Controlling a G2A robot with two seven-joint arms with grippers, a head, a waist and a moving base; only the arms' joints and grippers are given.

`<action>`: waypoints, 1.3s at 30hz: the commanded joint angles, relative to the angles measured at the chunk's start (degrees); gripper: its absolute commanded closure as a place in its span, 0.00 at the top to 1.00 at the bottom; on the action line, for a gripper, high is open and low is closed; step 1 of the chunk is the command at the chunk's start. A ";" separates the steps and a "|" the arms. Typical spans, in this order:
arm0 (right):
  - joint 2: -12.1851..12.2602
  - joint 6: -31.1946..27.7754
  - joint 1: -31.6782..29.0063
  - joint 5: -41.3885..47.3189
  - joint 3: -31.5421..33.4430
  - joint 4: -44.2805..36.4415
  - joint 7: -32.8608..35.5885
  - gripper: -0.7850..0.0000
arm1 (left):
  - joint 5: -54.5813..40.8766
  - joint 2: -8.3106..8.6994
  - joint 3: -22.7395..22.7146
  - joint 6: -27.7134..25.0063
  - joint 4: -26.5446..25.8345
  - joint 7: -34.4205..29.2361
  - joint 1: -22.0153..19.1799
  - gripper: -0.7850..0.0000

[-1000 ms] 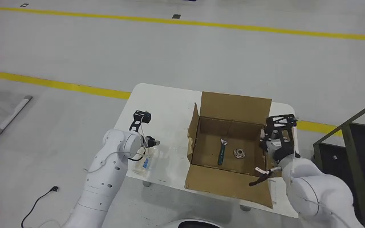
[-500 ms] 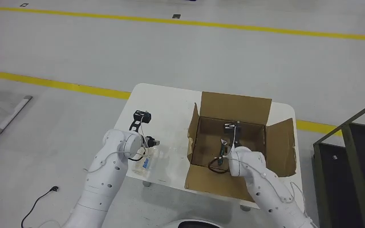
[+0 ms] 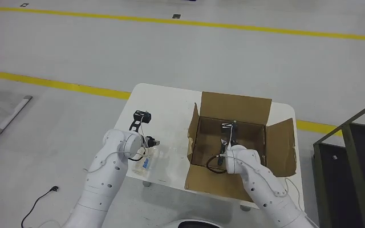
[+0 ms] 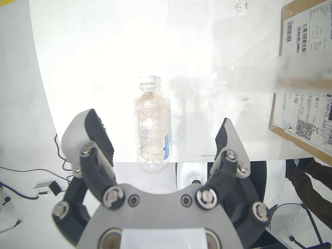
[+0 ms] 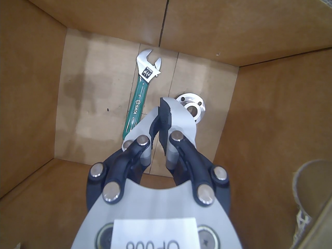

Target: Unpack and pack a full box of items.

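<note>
- Left wrist view, nearest first: the left gripper (image 4: 158, 123) is spread wide, with nothing between its ribbed pads.
- Just past the fingers, and apart from both, is a clear plastic bottle (image 4: 151, 128). It has a white cap and a blue label on one side. Its neck points away from the gripper and its base sits at the near edge of the white table (image 4: 103, 40); it seems to lie flat.
- Right wrist view: the right gripper (image 5: 159, 107) is down inside the cardboard box (image 5: 228, 21). Its fingers are closed tip to tip and hold nothing.
- On the box floor beyond those tips lies a green-handled adjustable wrench (image 5: 141, 97), with its steel head toward the far wall. On the gripper's other side is a round metal flange (image 5: 194, 106), partly hidden by one finger.
- Top view: the box (image 3: 236, 105) stands open on the table's right part with its flaps folded out. The bottle (image 3: 142, 162) is well apart from it, at the near left edge.
</note>
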 commanded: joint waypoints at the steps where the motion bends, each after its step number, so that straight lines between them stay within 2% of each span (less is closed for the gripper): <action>1: -0.14 -0.31 0.03 1.02 0.76 0.96 -1.12 0.31 | 0.00 0.00 0.00 0.00 0.00 0.00 0.00 1.00; 2: -0.31 -0.45 0.37 1.67 0.80 1.81 -1.43 0.37 | 0.00 0.00 0.00 0.00 0.00 0.00 0.00 1.00; 3: -0.51 -0.52 0.89 2.05 0.68 2.61 -1.81 0.38 | 0.00 0.00 0.00 0.00 0.00 0.00 0.00 1.00; 11: -2.65 -0.04 5.42 8.42 -0.94 10.61 -1.79 0.37 | 0.00 0.00 0.00 0.00 0.00 0.00 0.00 1.00; 17: -4.20 -0.22 8.56 13.19 -1.94 17.08 -1.75 0.40 | 0.00 0.00 0.00 0.00 0.00 0.00 0.00 1.00; 27: -6.07 -0.50 11.49 14.58 -4.18 23.45 -3.45 0.46 | 0.00 0.00 0.00 0.00 0.00 0.00 0.00 1.00; 39: -7.52 -0.95 13.03 15.21 -5.14 27.79 -4.34 0.45 | 0.00 0.00 0.00 0.00 0.00 0.00 0.00 1.00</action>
